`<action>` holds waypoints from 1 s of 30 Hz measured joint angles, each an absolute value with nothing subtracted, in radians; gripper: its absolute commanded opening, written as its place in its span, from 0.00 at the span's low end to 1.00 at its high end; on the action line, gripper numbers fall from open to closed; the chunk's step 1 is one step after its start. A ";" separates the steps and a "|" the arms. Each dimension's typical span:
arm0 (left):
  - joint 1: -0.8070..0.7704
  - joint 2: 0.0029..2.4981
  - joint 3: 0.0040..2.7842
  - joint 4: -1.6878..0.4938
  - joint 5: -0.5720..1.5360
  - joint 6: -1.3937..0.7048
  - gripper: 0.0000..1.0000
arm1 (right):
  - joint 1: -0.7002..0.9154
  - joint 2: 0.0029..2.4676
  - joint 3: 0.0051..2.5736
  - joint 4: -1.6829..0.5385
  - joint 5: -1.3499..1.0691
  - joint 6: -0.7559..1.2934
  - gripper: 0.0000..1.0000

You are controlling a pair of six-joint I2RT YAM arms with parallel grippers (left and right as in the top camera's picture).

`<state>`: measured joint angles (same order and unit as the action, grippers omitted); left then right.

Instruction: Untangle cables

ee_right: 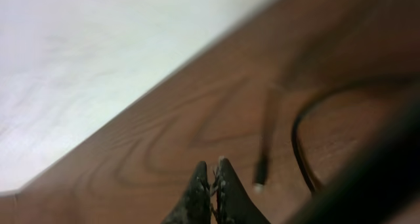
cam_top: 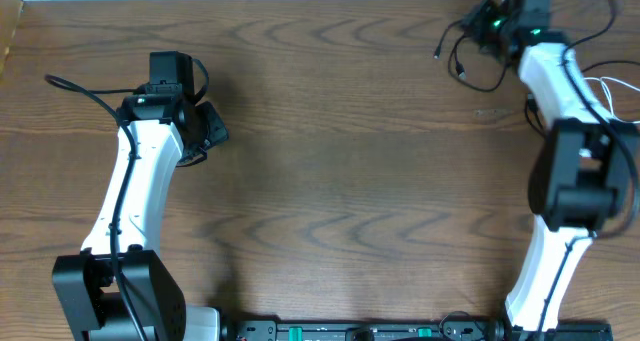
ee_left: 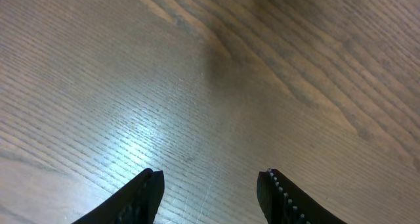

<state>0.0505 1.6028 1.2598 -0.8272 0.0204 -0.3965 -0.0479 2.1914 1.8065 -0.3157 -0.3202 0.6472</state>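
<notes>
Black cables (cam_top: 470, 56) lie in loose loops at the table's far right corner, one plug end (cam_top: 459, 71) pointing left. A white cable (cam_top: 612, 84) shows at the right edge, behind the right arm. My right gripper (cam_top: 483, 29) is over the black loops. In the right wrist view it (ee_right: 211, 163) is shut, with no cable visible between its tips. A black cable end with a pale plug (ee_right: 260, 179) and a curved black cable (ee_right: 298, 132) run just right of it. My left gripper (ee_left: 211, 175) is open over bare wood, far left of the cables (cam_top: 208, 129).
The table's far edge (ee_right: 164, 86) meets a white surface just beyond the right gripper. The wooden table (cam_top: 340, 181) stretches between the two arms. The arm bases and a black rail (cam_top: 380, 331) line the near edge.
</notes>
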 measured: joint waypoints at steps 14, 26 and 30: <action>0.051 1.603 1.260 -0.828 0.020 -0.397 0.51 | -0.268 1.760 1.810 -0.520 -0.328 0.398 0.01; 0.051 1.603 1.260 -0.828 0.020 -0.397 0.51 | -0.586 1.734 1.809 -0.664 -0.189 0.377 0.01; 0.051 1.603 1.260 -0.829 0.020 -0.397 0.51 | -0.621 1.749 1.809 -0.669 -0.178 0.374 0.01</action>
